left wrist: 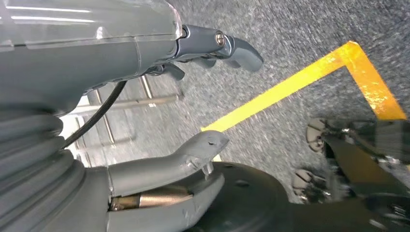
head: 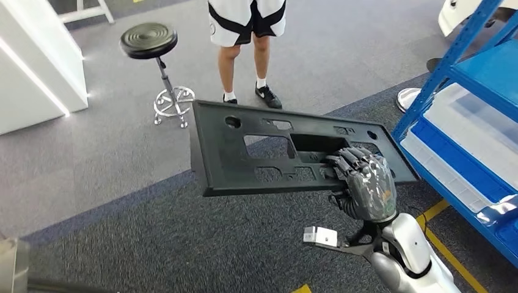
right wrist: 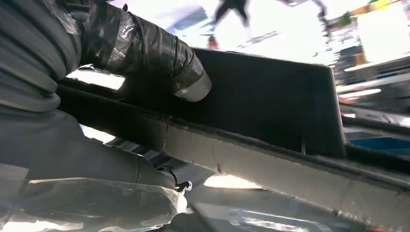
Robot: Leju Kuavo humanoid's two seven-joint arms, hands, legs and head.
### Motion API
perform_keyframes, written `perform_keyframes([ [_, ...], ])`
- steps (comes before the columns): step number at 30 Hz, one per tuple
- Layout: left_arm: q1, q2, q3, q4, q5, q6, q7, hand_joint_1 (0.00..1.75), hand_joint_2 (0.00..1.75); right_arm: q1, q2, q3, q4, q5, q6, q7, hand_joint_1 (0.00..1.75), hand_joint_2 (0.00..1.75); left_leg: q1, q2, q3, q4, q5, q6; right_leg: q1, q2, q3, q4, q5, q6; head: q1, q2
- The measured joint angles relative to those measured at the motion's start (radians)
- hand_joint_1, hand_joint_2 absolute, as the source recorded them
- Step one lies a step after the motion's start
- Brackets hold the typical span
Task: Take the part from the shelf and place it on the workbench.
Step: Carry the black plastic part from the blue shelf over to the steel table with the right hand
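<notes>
A long black plastic panel with several cut-out holes hangs flat in the air over the carpet. My right hand grips its near edge towards the right end, fingers curled over the top. From the right wrist view the panel's rim runs across, with my taped thumb pressed against its underside. My left hand hangs beside my body over the floor, fingers apart and holding nothing.
A blue shelf with clear bins stands at the right. A person stands ahead beyond the panel, a black stool to their left. A white cabinet is far left. Yellow floor tape runs by the shelf.
</notes>
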Motion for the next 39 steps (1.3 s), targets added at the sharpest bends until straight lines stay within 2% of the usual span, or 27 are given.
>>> perform_keyframes([
  [2,0.000,0.000,0.001,0.000,0.007,-0.002,0.001,0.00,1.75,-0.037,0.015,0.027,0.016,-0.006,0.000,0.004,1.75,1.75,-0.001,-0.028,-0.003,-0.005,0.005,0.010,0.003,-0.023,0.004,-0.003,-0.003,0.008,0.000,0.000],
  [3,0.002,-0.002,0.002,0.000,0.011,-0.004,0.002,0.00,1.75,-0.057,0.025,0.041,0.026,-0.009,0.001,0.005,1.75,1.75,0.002,-0.041,-0.002,-0.010,0.009,0.015,0.002,-0.017,0.004,0.000,-0.009,0.012,0.001,0.000],
  [5,0.003,-0.004,0.004,0.000,0.019,-0.004,0.005,0.00,1.75,-0.095,0.048,0.067,0.047,-0.019,0.004,0.010,1.75,1.75,0.008,-0.062,0.002,-0.021,0.015,0.026,-0.002,0.033,-0.018,0.054,-0.047,0.016,0.001,0.000],
  [6,0.004,-0.005,0.005,0.000,0.022,-0.003,0.006,0.00,1.75,-0.112,0.059,0.080,0.058,-0.024,0.007,0.013,1.75,1.75,0.009,-0.071,0.002,-0.022,0.016,0.029,-0.004,0.064,-0.045,0.112,-0.078,0.016,0.001,0.000],
  [7,0.003,-0.006,0.006,0.000,0.024,-0.002,0.006,0.00,1.75,-0.123,0.068,0.090,0.066,-0.028,0.008,0.016,1.75,1.75,0.009,-0.078,0.002,-0.022,0.016,0.032,-0.004,0.082,-0.071,0.164,-0.104,0.016,0.001,0.000],
  [9,0.002,-0.006,0.006,0.000,0.025,0.000,0.007,0.00,1.75,-0.132,0.075,0.099,0.073,-0.032,0.010,0.019,1.75,1.75,0.008,-0.087,0.002,-0.022,0.016,0.033,-0.004,0.091,-0.101,0.225,-0.130,0.016,0.002,0.000],
  [11,0.002,-0.007,0.006,0.000,0.025,0.000,0.007,0.00,1.75,-0.133,0.076,0.101,0.074,-0.032,0.010,0.020,1.75,1.75,0.008,-0.088,0.002,-0.022,0.016,0.034,-0.004,0.091,-0.105,0.232,-0.132,0.016,0.002,0.000],
  [13,0.002,-0.008,0.006,0.000,0.029,0.003,0.007,0.00,1.75,-0.140,0.083,0.112,0.083,-0.035,0.010,0.023,1.75,1.75,0.008,-0.101,0.002,-0.020,0.016,0.034,-0.004,0.092,-0.128,0.269,-0.135,0.017,0.001,0.000],
  [14,0.003,-0.008,0.008,0.000,0.034,0.009,0.008,0.00,1.75,-0.150,0.092,0.126,0.093,-0.038,0.011,0.025,1.75,1.75,0.008,-0.118,0.003,-0.016,0.014,0.033,-0.005,0.095,-0.131,0.261,-0.111,0.016,0.001,0.000],
  [17,0.004,-0.011,0.024,0.000,0.071,0.035,0.014,0.00,1.75,-0.225,0.165,0.189,0.143,-0.063,0.031,0.030,1.75,1.75,0.014,-0.185,-0.013,0.013,0.002,0.015,-0.011,0.173,-0.077,0.082,0.008,0.011,0.001,0.000],
  [18,0.004,-0.012,0.031,0.000,0.082,0.040,0.017,0.00,1.75,-0.249,0.196,0.206,0.161,-0.072,0.041,0.030,1.75,1.75,0.017,-0.200,-0.020,0.019,0.000,0.007,-0.011,0.194,-0.063,0.042,0.022,0.009,0.001,0.000],
  [20,0.007,-0.013,0.041,0.000,0.093,0.040,0.023,0.00,1.75,-0.282,0.246,0.228,0.190,-0.079,0.053,0.032,1.75,1.75,0.023,-0.215,-0.028,0.019,0.003,-0.005,-0.008,0.172,-0.062,0.036,0.023,0.000,0.001,0.000],
  [21,0.008,-0.014,0.045,0.000,0.097,0.041,0.026,0.00,1.75,-0.297,0.268,0.237,0.201,-0.083,0.056,0.032,1.75,1.75,0.023,-0.200,-0.033,0.029,-0.003,-0.010,-0.009,0.158,-0.059,0.033,0.024,-0.007,0.000,0.000],
  [22,0.008,-0.015,0.048,0.000,0.099,0.043,0.028,0.00,1.75,-0.311,0.283,0.243,0.209,-0.086,0.058,0.033,1.75,1.75,0.021,-0.175,-0.046,0.055,-0.017,-0.016,-0.009,0.142,-0.054,0.029,0.025,-0.013,-0.001,0.000],
  [24,0.007,-0.016,0.053,0.000,0.104,0.048,0.029,0.00,1.75,-0.329,0.296,0.251,0.217,-0.092,0.058,0.034,1.75,1.75,0.019,-0.109,-0.100,0.166,-0.069,-0.025,-0.005,0.106,-0.045,0.024,0.022,-0.024,-0.004,0.000],
  [26,0.008,-0.016,0.055,0.000,0.106,0.053,0.027,0.00,1.75,-0.336,0.298,0.259,0.223,-0.097,0.056,0.037,1.75,1.75,0.022,-0.084,-0.159,0.279,-0.107,-0.030,-0.001,0.071,-0.040,0.024,0.017,-0.028,-0.004,0.000],
  [27,0.009,-0.016,0.055,0.000,0.104,0.055,0.025,0.00,1.75,-0.336,0.297,0.261,0.226,-0.097,0.053,0.040,1.75,1.75,0.023,-0.080,-0.167,0.292,-0.101,-0.030,0.000,0.055,-0.037,0.024,0.014,-0.029,-0.004,0.000],
  [28,0.010,-0.016,0.055,0.000,0.101,0.056,0.023,0.00,1.75,-0.336,0.296,0.263,0.228,-0.097,0.047,0.044,1.75,1.75,0.024,-0.077,-0.156,0.269,-0.079,-0.029,0.001,0.041,-0.034,0.024,0.011,-0.028,-0.004,0.000],
  [29,0.011,-0.016,0.055,0.000,0.095,0.058,0.021,0.00,1.75,-0.334,0.290,0.264,0.228,-0.095,0.037,0.048,1.75,1.75,0.024,-0.067,-0.125,0.207,-0.043,-0.027,0.001,0.028,-0.029,0.024,0.007,-0.026,-0.004,0.000],
  [30,0.011,-0.015,0.054,0.000,0.086,0.059,0.017,0.00,1.75,-0.331,0.275,0.263,0.223,-0.092,0.021,0.052,1.75,1.75,0.021,-0.047,-0.086,0.136,-0.015,-0.023,0.003,0.017,-0.024,0.023,0.002,-0.022,-0.004,0.000],
  [31,0.011,-0.015,0.052,0.000,0.077,0.060,0.012,0.00,1.75,-0.323,0.251,0.259,0.213,-0.090,0.003,0.055,1.75,1.75,0.016,-0.029,-0.054,0.076,0.005,-0.017,0.005,0.005,-0.020,0.022,-0.002,-0.018,-0.004,0.000],
  [32,0.011,-0.015,0.049,0.000,0.067,0.061,0.006,0.00,1.75,-0.307,0.217,0.252,0.197,-0.089,-0.015,0.054,1.75,1.75,0.012,-0.016,-0.032,0.033,0.015,-0.011,0.008,-0.007,-0.015,0.020,-0.005,-0.013,-0.003,0.000],
  [33,0.011,-0.015,0.046,0.000,0.059,0.062,-0.002,0.00,1.75,-0.283,0.179,0.240,0.177,-0.089,-0.029,0.050,1.75,1.75,0.007,-0.013,-0.024,0.019,0.012,-0.005,0.010,-0.019,-0.010,0.016,-0.008,-0.008,-0.003,0.000],
  [35,0.014,-0.015,0.039,0.000,0.052,0.064,-0.016,0.00,1.75,-0.225,0.102,0.200,0.134,-0.093,-0.048,0.032,1.75,1.75,0.007,-0.039,-0.023,0.013,0.012,0.007,0.013,-0.041,0.002,0.007,-0.011,0.001,-0.003,0.000],
  [36,0.017,-0.015,0.036,0.000,0.052,0.065,-0.021,0.00,1.75,-0.196,0.066,0.174,0.113,-0.095,-0.054,0.023,1.75,1.75,0.009,-0.051,-0.020,0.008,0.013,0.013,0.012,-0.028,0.006,0.009,-0.017,0.007,-0.003,0.000],
  [37,0.020,-0.015,0.033,0.000,0.051,0.066,-0.025,0.00,1.75,-0.174,0.036,0.150,0.095,-0.096,-0.058,0.016,1.75,1.75,0.011,-0.060,-0.016,0.002,0.015,0.019,0.010,-0.002,0.002,0.023,-0.029,0.011,-0.002,0.000],
  [39,0.021,-0.015,0.028,0.000,0.052,0.068,-0.028,0.00,1.75,-0.137,-0.013,0.113,0.064,-0.094,-0.060,0.008,1.75,1.75,0.013,-0.075,-0.010,-0.004,0.016,0.029,0.005,0.072,-0.045,0.118,-0.081,0.016,-0.001,0.000],
])
